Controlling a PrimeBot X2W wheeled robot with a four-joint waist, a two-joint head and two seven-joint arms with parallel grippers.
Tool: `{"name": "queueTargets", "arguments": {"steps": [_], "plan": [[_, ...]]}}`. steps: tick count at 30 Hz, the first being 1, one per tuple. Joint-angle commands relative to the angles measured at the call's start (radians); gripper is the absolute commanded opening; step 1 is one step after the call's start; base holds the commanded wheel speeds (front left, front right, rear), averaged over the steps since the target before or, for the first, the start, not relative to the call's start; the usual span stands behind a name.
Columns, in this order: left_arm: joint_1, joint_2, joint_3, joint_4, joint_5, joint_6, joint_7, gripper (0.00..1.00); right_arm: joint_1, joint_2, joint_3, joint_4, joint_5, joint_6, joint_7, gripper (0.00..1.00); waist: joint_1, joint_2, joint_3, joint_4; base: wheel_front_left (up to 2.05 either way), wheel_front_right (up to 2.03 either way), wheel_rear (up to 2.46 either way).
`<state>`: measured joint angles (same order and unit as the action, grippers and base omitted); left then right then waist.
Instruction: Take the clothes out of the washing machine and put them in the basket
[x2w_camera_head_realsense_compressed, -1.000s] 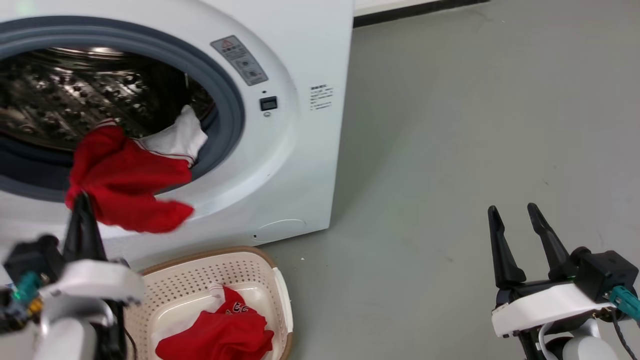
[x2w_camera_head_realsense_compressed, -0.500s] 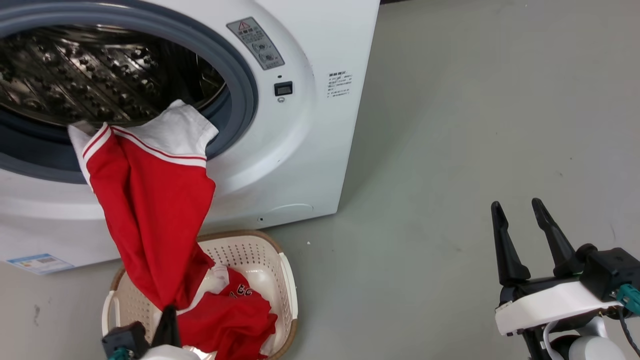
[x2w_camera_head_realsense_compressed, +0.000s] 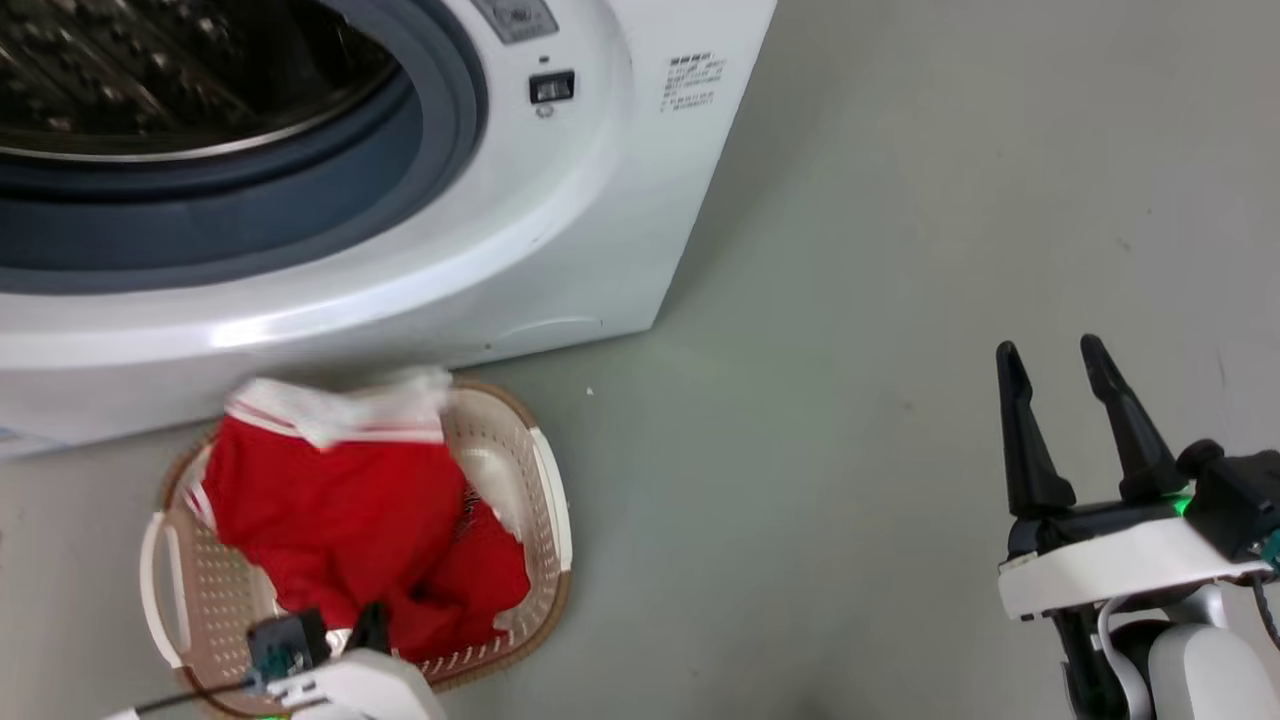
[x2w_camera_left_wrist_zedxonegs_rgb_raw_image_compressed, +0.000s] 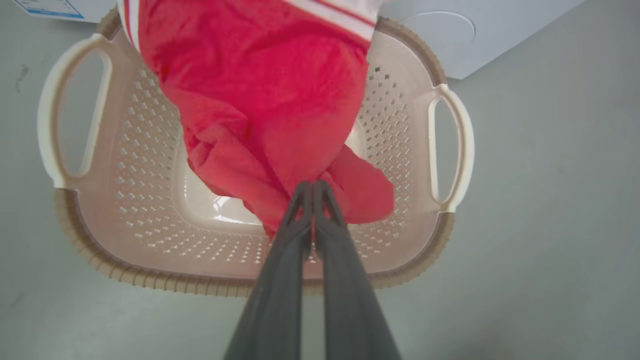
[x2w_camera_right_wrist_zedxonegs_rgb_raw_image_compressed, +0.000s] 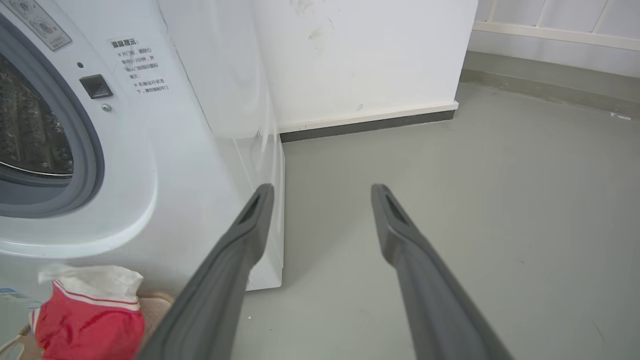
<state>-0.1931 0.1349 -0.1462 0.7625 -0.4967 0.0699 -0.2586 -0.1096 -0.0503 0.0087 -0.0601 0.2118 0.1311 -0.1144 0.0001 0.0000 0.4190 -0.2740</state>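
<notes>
Red clothes (x2w_camera_left_wrist_zedxonegs_rgb_raw_image_compressed: 265, 100), white-striped trim, bunched in cream basket (x2w_camera_left_wrist_zedxonegs_rgb_raw_image_compressed: 145, 200); left gripper (x2w_camera_left_wrist_zedxonegs_rgb_raw_image_compressed: 312, 185) pinching.

Ends in long, tapered black fingers (x2w_camera_head_realsense_compressed: 1025, 450) above a glossy white wrist shell (x2w_camera_head_realsense_compressed: 1110, 578), with a green light (x2w_camera_head_realsense_compressed: 1183, 506) and a white cable (x2w_camera_head_realsense_compressed: 1103, 640).

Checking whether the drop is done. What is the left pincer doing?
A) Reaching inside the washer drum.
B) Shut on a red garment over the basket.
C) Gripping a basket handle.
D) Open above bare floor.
B: in the left wrist view the left pincer has its fingers pressed together on the red garment, which drapes into the basket.
</notes>
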Motion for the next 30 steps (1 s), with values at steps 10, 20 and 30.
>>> {"name": "queueTargets", "arguments": {"steps": [10, 20, 30], "plan": [[-0.249, 0.038, 0.01, 0.196, 0.027, -0.017, -0.007, 0.0, -0.087, 0.0, 0.015, -0.004, 0.013, -0.001, -0.031, 1.0, -0.0001, 0.0, 0.21, -0.015, 0.0, 0.0, 0.0], [-0.414, 0.06, 0.03, 0.377, 0.006, -0.046, -0.003, 0.0, -0.119, 0.0, 0.018, 0.031, 0.035, -0.001, -0.067, 1.0, -0.0001, 0.0, 0.284, -0.049, 0.0, 0.0, 0.0], [-0.442, 0.052, 0.015, 0.489, -0.005, -0.074, 0.011, 1.0, -0.126, 0.0, 0.023, 0.067, 0.02, -0.001, -0.078, 1.0, -0.0001, 0.0, 0.222, -0.047, 0.0, 0.0, 0.0]]}}
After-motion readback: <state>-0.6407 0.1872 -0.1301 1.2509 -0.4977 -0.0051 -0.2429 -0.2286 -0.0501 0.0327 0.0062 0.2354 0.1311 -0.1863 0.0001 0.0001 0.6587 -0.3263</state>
